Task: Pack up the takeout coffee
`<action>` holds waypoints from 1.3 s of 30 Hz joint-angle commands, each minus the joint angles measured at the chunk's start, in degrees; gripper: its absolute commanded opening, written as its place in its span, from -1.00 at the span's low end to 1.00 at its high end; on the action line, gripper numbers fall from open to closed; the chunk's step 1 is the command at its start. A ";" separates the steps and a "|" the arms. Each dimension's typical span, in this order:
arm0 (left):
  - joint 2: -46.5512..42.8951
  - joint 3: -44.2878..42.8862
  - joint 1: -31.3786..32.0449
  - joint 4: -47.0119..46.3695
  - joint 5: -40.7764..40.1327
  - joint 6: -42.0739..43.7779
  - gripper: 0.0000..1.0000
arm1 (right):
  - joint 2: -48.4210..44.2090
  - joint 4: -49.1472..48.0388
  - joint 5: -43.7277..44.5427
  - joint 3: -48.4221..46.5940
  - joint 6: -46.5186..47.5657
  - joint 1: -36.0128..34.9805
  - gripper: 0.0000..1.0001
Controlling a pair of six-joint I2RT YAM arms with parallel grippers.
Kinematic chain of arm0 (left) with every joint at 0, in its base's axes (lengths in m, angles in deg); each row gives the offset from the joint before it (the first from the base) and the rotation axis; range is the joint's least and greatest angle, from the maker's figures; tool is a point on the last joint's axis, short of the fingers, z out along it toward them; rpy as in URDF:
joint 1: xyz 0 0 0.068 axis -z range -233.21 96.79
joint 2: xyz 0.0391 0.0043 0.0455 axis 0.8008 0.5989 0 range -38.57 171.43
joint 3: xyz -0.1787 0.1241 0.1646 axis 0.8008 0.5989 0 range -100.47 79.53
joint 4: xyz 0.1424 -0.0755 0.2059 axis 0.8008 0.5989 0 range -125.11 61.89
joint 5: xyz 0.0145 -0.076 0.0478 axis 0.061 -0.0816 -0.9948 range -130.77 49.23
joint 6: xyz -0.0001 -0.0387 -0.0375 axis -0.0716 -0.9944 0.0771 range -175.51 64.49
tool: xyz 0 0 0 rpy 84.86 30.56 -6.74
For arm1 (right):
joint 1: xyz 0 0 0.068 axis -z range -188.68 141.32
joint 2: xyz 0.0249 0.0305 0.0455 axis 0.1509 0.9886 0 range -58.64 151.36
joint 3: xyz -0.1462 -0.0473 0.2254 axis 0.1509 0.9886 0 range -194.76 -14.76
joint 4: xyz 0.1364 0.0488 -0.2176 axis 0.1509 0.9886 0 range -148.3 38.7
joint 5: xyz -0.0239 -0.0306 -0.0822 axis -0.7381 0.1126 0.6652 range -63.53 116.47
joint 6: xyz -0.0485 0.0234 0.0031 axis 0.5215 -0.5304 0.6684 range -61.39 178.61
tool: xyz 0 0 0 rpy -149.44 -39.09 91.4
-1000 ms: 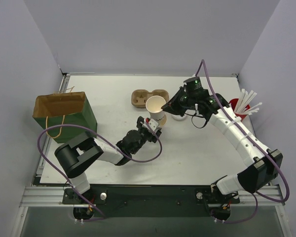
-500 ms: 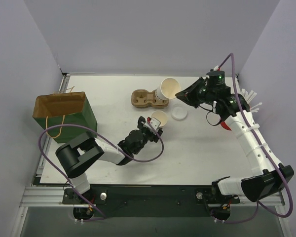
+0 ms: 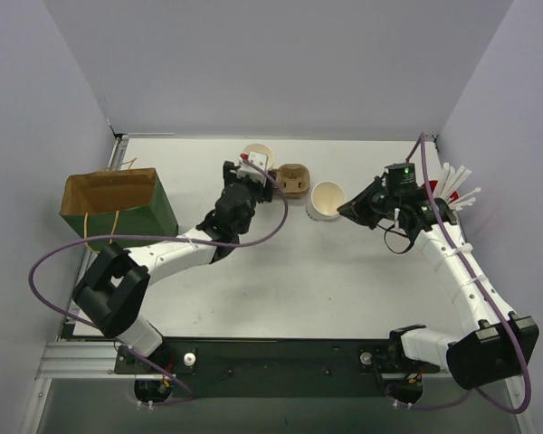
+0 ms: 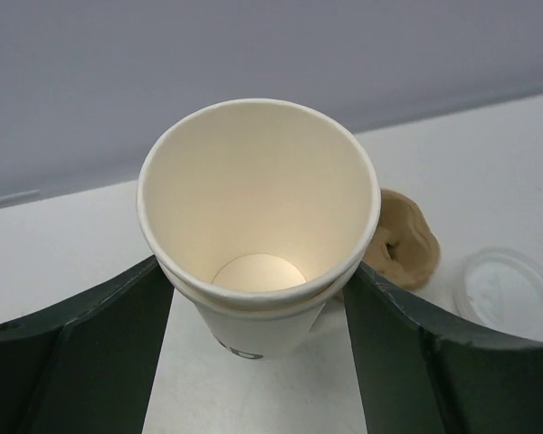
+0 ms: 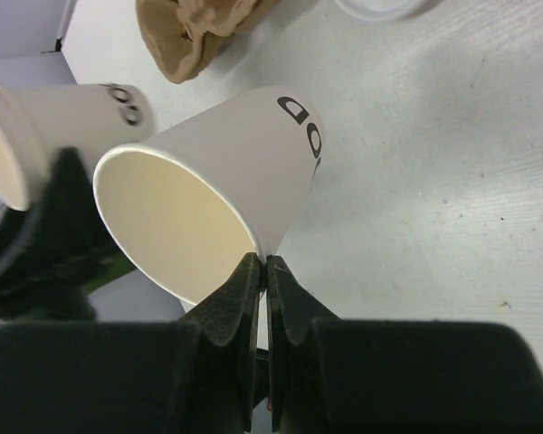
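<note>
Holding paper cup [image 4: 258, 181] wide-jawed in left end effector [image 4: 256, 291] beside carrier [image 4: 403, 240], not yet lined up for seating; pinching second cup [image 5: 244, 154] by its rim in closed right end effector [image 5: 260, 268].

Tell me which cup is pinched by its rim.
The cup right of the carrier: the right end effector pinches the wall at its rim. The other cup is clasped around its body by the left end effector.

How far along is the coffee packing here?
Done: neither cup lidded or clearly seated. In hand: left gripper holds a cup by the carrier; right gripper pinches a second cup by its rim. Left: seat both, fit the lid, probably load the bag.
</note>
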 commanded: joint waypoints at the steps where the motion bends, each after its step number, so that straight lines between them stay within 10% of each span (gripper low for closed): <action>1: 0.61 -8.38 -5.94 6.11 -5.44 -0.50 0.15 | -2.92 -2.24 -1.62 3.35 1.46 0.40 -1.00; 16: 30.23 -44.50 -19.66 24.22 -11.95 -9.53 0.15 | -4.33 -4.36 -3.82 11.71 2.95 -2.41 -1.00; 39: 29.63 -21.67 -22.30 -3.12 -3.08 -13.85 0.36 | 0.07 -8.23 -2.06 12.50 3.04 -8.21 -1.00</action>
